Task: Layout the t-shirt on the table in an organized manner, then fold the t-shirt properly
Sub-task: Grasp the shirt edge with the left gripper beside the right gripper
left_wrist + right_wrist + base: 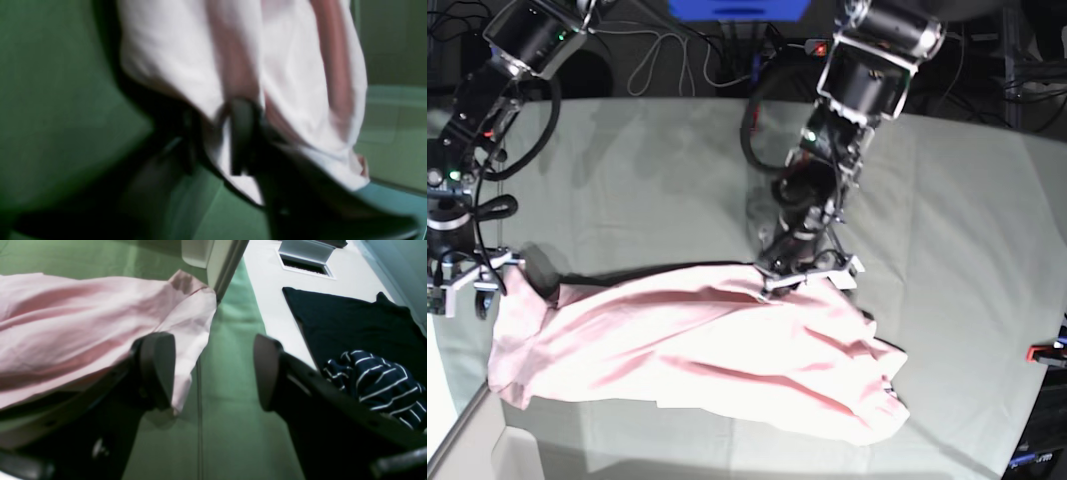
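One left gripper (799,270) pinched the t-shirt (697,345) at center frame, while the right gripper (213,373) gaped beside its left edge.

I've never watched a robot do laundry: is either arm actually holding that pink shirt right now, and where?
The left gripper pinches a fold along the t-shirt's upper edge. The right gripper has open jaws with nothing between them, though the shirt's corner lies below them.

Left gripper (213,133) fingers (243,133) nearly closed; right gripper (213,371) fingers (158,368) spread wide.

Base view looks down from overhead; both wrist views sit close, sharing the t-shirt (697,345).
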Action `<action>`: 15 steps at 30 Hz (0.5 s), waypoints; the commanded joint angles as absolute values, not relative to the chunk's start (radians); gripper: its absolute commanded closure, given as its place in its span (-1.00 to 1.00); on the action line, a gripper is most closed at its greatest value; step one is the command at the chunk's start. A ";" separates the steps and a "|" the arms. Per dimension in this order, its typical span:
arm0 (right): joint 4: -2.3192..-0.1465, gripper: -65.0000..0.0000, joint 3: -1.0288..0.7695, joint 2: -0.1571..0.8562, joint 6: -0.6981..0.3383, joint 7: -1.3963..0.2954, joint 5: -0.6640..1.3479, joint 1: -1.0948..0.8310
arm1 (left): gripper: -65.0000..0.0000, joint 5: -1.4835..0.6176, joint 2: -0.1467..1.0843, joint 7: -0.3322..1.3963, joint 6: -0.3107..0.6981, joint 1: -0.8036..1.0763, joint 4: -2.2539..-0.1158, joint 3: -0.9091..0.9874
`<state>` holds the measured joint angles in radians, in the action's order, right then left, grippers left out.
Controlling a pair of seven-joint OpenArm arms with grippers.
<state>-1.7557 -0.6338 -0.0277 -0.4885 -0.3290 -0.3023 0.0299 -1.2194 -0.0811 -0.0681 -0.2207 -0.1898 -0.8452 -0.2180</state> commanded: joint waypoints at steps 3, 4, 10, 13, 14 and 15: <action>-1.771 -0.15 -0.633 -0.016 -0.481 -0.302 -0.291 0.044 | 1.00 -1.273 -0.084 -0.025 -0.280 -0.176 -0.845 -0.220; -1.771 -0.15 -0.633 -0.015 -0.481 -0.302 -0.291 0.044 | 0.97 -1.277 -0.084 -0.024 -0.280 -0.173 -0.874 -0.220; -1.771 -0.15 -0.633 0.007 -0.481 -0.303 -0.291 0.044 | 1.00 -1.270 -0.004 -0.022 -0.288 0.019 -1.228 -0.226; -1.771 -0.15 -0.633 0.001 -0.481 -0.303 -0.291 0.044 | 1.00 -1.271 0.076 -0.027 -0.289 0.131 -1.414 -0.220; -1.771 -0.15 -0.633 -0.001 -0.481 -0.305 -0.291 0.042 | 1.00 -1.270 0.110 -0.028 -0.289 0.166 -1.475 -0.216; -1.771 -0.15 -0.633 -0.004 -0.481 -0.305 -0.291 0.041 | 1.00 -1.271 0.145 -0.030 -0.289 0.193 -1.518 -0.202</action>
<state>-1.7542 -0.6323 -0.0139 -0.4885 -0.3294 -0.3046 0.0280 -1.2655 0.1398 -0.0071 -0.2920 0.1974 -1.5082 -0.2089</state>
